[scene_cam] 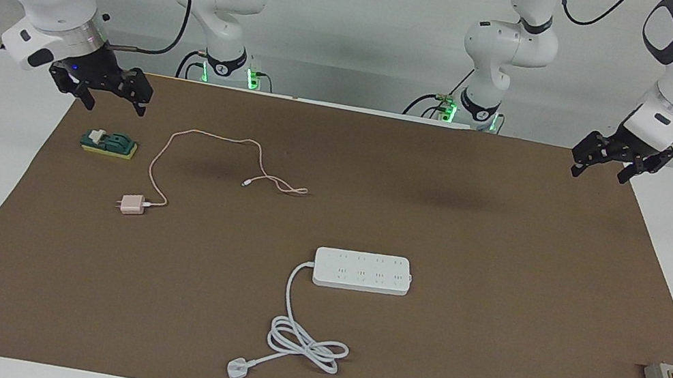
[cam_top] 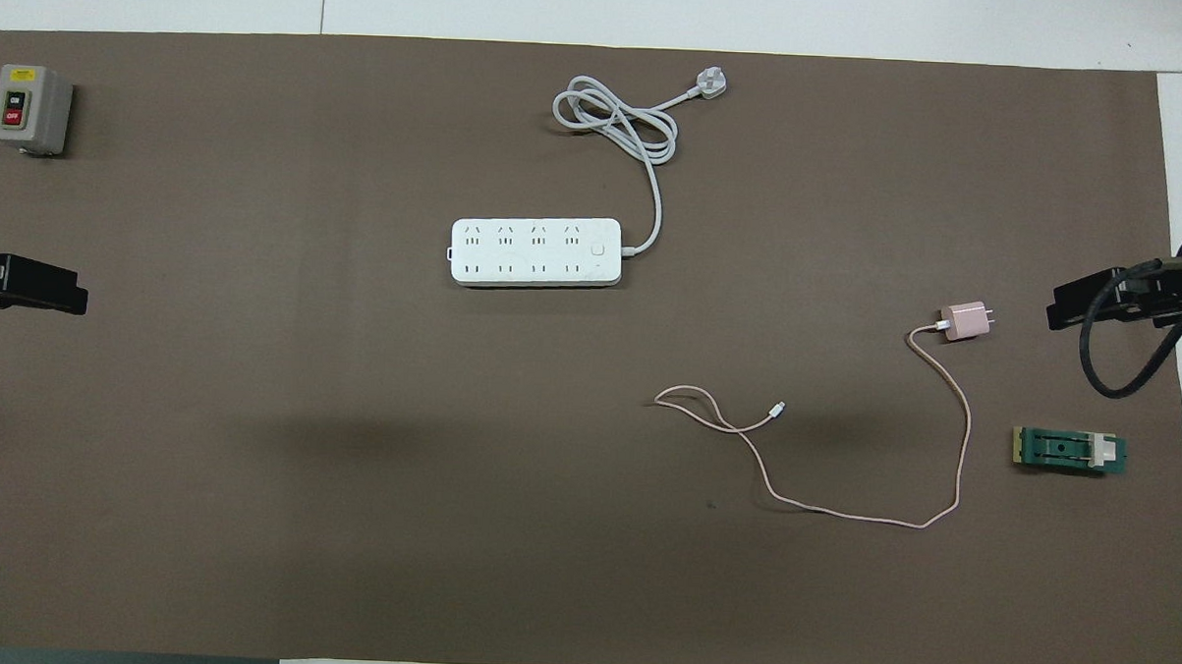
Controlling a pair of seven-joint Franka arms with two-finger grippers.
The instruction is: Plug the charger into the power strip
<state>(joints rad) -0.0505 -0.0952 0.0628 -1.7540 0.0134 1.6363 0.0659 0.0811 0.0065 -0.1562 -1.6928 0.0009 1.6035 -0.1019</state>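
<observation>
One grey switch box (cam_top: 31, 108) reads "ON" and "OFF". One power strip (cam_top: 537, 252) lies mid-mat with its sockets up. One pink charger (cam_top: 965, 321) lies at its three o'clock in the overhead view, unplugged, near one green block (cam_top: 1070, 452). Left gripper (scene_cam: 618, 162) and right gripper (scene_cam: 108, 90) both hover released — holding nothing.

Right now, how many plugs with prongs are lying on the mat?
2. The pink charger lies toward the right arm's end, beside its cable. The white flat plug ends the coiled cord, farther from the robots than the power strip. None seems hidden.
</observation>
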